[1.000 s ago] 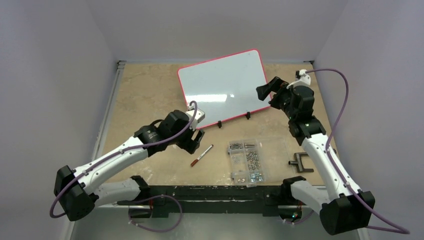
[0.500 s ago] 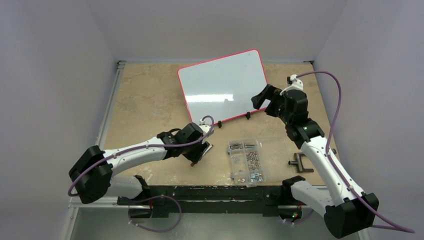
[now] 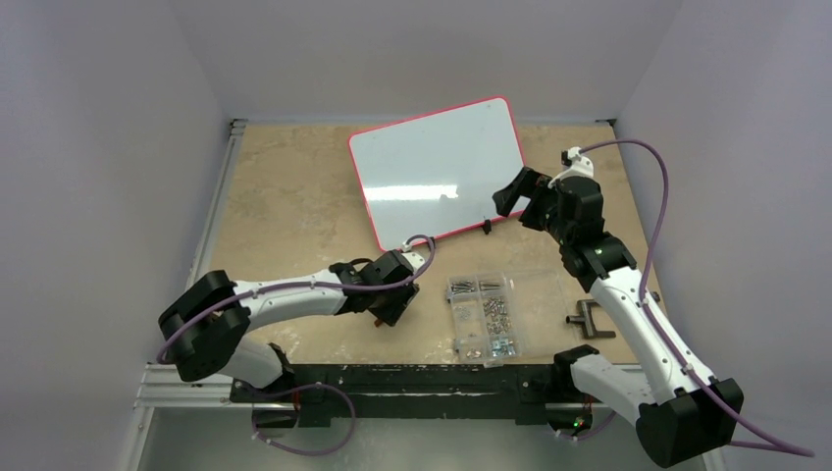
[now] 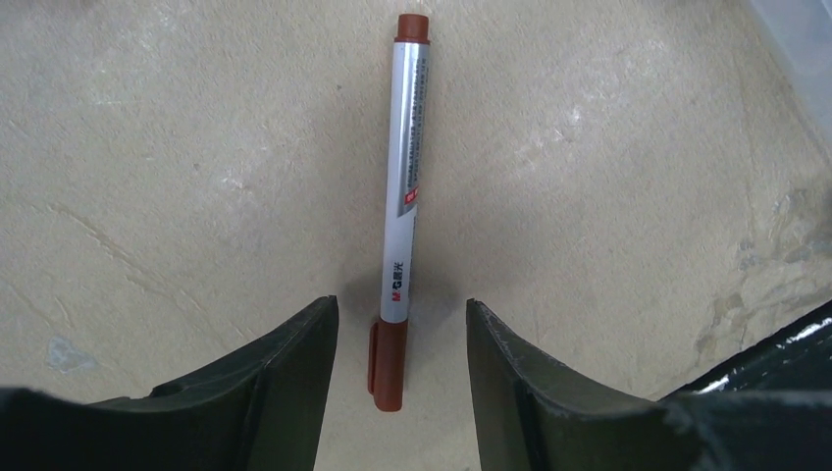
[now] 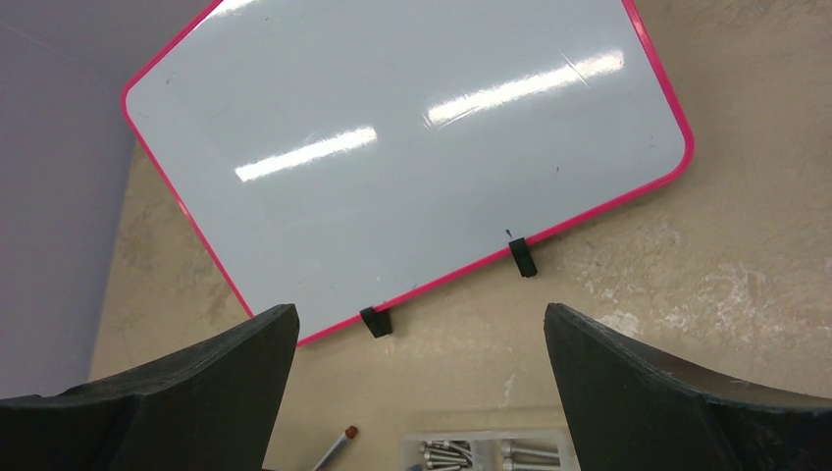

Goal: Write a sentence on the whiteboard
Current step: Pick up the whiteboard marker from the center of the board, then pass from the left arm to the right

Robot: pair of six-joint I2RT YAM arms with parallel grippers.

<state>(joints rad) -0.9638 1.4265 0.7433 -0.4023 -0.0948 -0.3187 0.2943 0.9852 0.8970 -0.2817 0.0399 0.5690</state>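
L fingers [image 4: 285, 392] spread, marker [image 4: 404, 177] end lying between tips, not touching; R fingers [image 5: 196, 392] spread, whiteboard [image 5: 392, 147] beyond them.

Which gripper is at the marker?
The left gripper: its open fingers straddle the marker at its cap end; the right gripper hangs open by the whiteboard.

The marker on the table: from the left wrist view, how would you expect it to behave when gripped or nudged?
The marker looks like a slim, rigid plastic tube, so probably stiff and light. Its round barrel lies flat on the table, so a sideways nudge may roll it, though the cap clip might check that.
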